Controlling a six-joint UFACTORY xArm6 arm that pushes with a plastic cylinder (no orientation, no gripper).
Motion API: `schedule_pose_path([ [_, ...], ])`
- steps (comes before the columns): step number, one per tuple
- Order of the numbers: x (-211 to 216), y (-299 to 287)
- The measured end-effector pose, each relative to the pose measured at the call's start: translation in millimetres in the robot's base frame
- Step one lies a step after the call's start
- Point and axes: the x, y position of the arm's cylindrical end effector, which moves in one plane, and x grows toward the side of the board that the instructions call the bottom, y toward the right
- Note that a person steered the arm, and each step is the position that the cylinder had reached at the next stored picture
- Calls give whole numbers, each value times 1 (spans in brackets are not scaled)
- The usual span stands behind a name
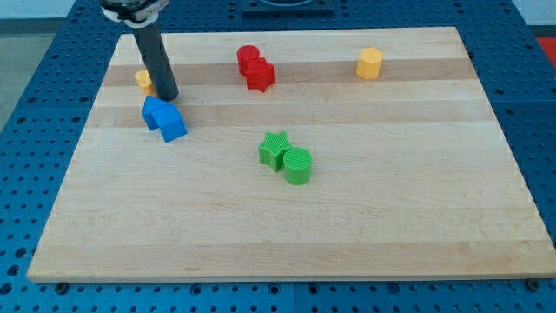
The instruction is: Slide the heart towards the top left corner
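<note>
My tip [168, 98] rests on the wooden board [278, 235] near its top left. A small yellow block [142, 81], probably the heart, lies just to the view's left of the rod, which partly hides it. It appears to touch the rod, and its shape is hard to make out. Two blue blocks sit right below my tip: one [155, 110] almost touches it, and a cube-like one [173, 125] is joined to the first at the lower right.
Two touching red blocks [248, 58] [260, 76] sit at the top centre. A yellow hexagonal block [369, 63] is at the top right. A green star [274, 148] touches a green cylinder [298, 165] in the middle.
</note>
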Motion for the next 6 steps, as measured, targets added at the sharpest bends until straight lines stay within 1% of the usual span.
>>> schedule_pose_path([
  [1, 7, -10],
  [3, 3, -45],
  [5, -33, -49],
  [6, -61, -49],
])
